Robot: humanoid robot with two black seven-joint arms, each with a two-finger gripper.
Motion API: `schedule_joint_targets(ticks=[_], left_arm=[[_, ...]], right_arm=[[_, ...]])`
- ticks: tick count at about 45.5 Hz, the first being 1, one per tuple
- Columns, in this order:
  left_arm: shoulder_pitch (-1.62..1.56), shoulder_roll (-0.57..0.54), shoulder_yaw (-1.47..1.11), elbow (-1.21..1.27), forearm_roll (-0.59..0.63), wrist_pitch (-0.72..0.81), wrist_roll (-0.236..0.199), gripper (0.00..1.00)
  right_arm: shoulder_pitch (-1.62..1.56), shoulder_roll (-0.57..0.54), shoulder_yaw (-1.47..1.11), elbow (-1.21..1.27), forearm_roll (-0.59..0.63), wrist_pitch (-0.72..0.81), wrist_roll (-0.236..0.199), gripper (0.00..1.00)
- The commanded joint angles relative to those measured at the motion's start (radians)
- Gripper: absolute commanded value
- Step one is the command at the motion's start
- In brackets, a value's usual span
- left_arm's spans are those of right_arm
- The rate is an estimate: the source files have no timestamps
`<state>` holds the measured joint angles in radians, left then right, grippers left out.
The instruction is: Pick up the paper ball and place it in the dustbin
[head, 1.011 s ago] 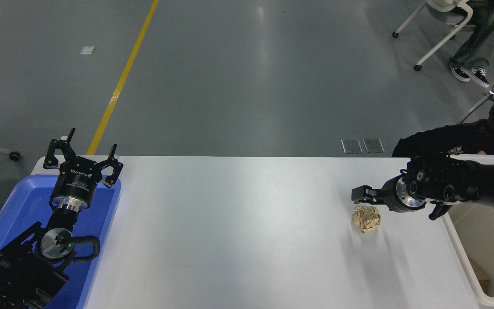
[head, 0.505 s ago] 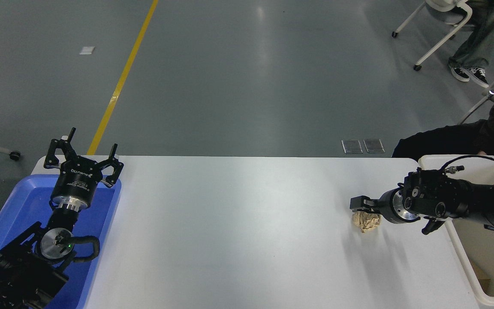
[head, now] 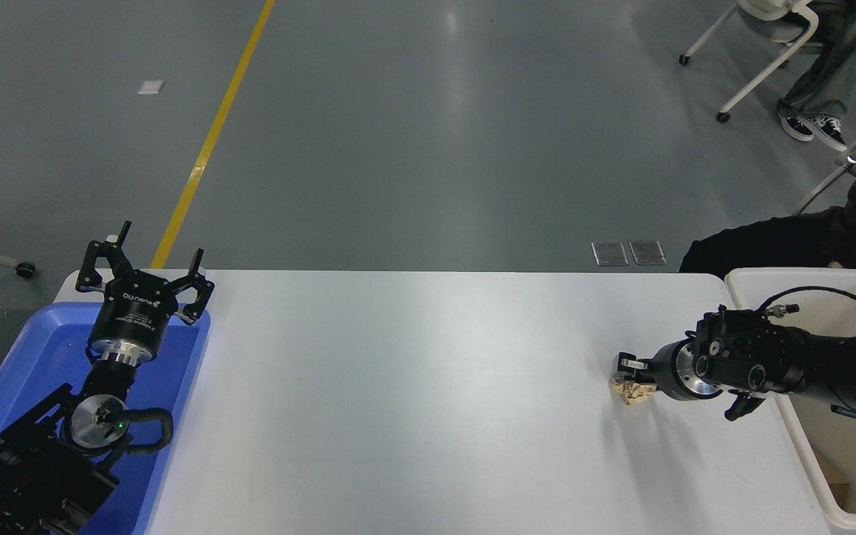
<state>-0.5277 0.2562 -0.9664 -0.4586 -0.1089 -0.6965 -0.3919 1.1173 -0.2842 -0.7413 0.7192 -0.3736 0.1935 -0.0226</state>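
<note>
Head view shows my right gripper low on the table at the right of the frame, fingers set around the paper ball; whether they already pinch it I cannot tell. Grasping is the step in hand. Next: squeeze, lift, swing right over the dustbin. My left gripper sits parked, spread, lower left.

Both arms were black. The left arm carried a bare silver disc with a small green light, a looping black cable, a silver collar and a black cylinder with white lettering — its left gripper had thin black fingers. The right arm showed a silver ring, round screw heads and an arching black cable behind the right gripper.
</note>
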Motion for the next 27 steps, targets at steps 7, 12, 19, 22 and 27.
schedule_joint_targets(ticks=[7, 12, 19, 22, 27], left_arm=[[0.0, 0.0, 0.0, 0.0, 0.0, 0.0, 0.001, 1.0], [0.0, 0.0, 0.0, 0.0, 0.0, 0.0, 0.001, 1.0], [0.002, 0.002, 0.0, 0.0, 0.0, 0.0, 0.001, 1.0], [0.002, 0.002, 0.0, 0.0, 0.0, 0.0, 0.001, 1.0], [0.003, 0.002, -0.002, 0.0, 0.0, 0.0, 0.001, 1.0]], right_arm=[[0.29, -0.142, -0.144, 0.235, 0.002, 0.053, 0.026, 0.0], [0.522, -0.234, -0.249, 0.408, 0.004, 0.104, 0.035, 0.0], [0.898, -0.28, -0.392, 0.649, 0.016, 0.207, 0.036, 0.0], [1.038, -0.28, -0.429, 0.719, 0.022, 0.251, 0.044, 0.0], [1.219, -0.268, -0.458, 0.792, 0.064, 0.345, 0.059, 0.0]])
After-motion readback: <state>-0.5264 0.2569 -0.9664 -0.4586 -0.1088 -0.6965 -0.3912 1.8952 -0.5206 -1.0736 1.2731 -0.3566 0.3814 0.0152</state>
